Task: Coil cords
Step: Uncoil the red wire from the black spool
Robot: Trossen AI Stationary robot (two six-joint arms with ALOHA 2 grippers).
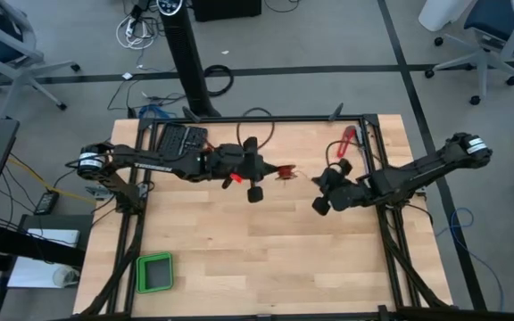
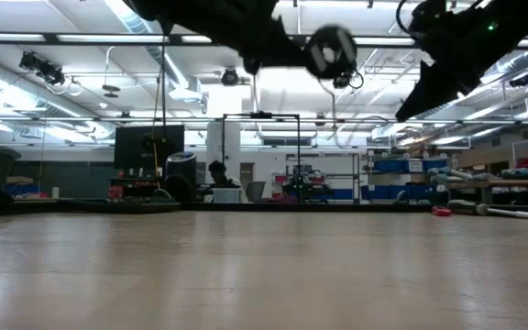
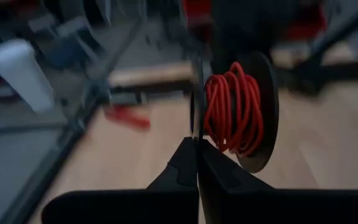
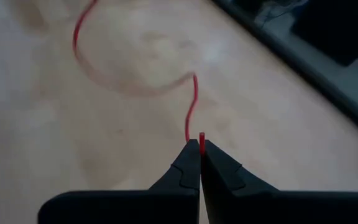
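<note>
So the thin red cord (image 4: 192, 109) was strung between the two arms, and that's really what the next bit seemed to hinge on. Most of it was already wound in a fat bundle on a small dark flat-sided spool (image 3: 253, 112), and the spool was pinched by one flange in the left tool (image 3: 197, 144), fingers clamped right down on the thin disc edge. The free end was pinched in the right tool (image 4: 201, 142), shut tight with just a red stub poking out above the fingertips.

From the overhead view, the spool was held up off the light wooden bench (image 1: 266, 259) near its middle, slightly toward the far edge, and the right tool (image 1: 321, 203) was a bit to its right and nearer the front. The loose strand was seen curving away from the right tool in a slack arc over the wood, so its run lay roughly across the bench toward the spool. The right arm was the one on the tail, so wrapping would probably fall to it.

Both arms were stretched inward and hung clear above the bench surface, the left tool higher than the right.
</note>
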